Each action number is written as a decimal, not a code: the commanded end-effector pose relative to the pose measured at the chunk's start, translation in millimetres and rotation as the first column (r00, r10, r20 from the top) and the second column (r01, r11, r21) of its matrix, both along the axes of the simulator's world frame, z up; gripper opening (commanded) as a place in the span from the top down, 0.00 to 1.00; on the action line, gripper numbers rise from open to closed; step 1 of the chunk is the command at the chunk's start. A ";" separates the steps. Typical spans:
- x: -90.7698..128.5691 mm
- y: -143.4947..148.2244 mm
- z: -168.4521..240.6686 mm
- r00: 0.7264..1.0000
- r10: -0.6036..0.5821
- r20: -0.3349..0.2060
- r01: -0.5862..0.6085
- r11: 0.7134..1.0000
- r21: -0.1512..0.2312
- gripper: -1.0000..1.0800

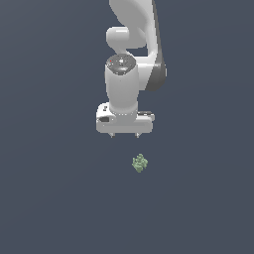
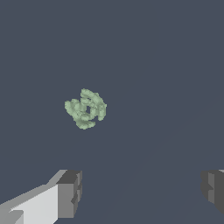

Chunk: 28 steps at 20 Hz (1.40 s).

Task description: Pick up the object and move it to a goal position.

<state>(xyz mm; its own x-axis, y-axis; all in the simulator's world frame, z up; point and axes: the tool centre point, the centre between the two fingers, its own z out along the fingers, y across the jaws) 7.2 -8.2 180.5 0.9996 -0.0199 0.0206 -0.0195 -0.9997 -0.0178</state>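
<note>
- Nearest the lens in the wrist view we see our gripper (image 2: 140, 192), its jaws spread wide and holding nothing, one dark fingertip (image 2: 70, 192) at each side of the frame.
- Beyond them in that view, the object (image 2: 86, 109) lies alone on the plain dark desk (image 2: 175, 65), well apart from both fingertips and not between them.
- From this we judge the approach step is in hand: the grasp is not yet made, and no goal marker shows.
- From the exterior view, the gripper hangs above the desk, and the object (image 1: 140, 163) sits below it, slightly toward the exterior view's right.
- Next, we think, the jaws must shift over the clump, descend around it, then close.
- Around it we see nothing else; nothing stands in the way.
</note>
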 end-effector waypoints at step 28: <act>5.6 -2.5 -6.5 0.999 -0.051 -0.009 0.051 0.998 -0.029 0.04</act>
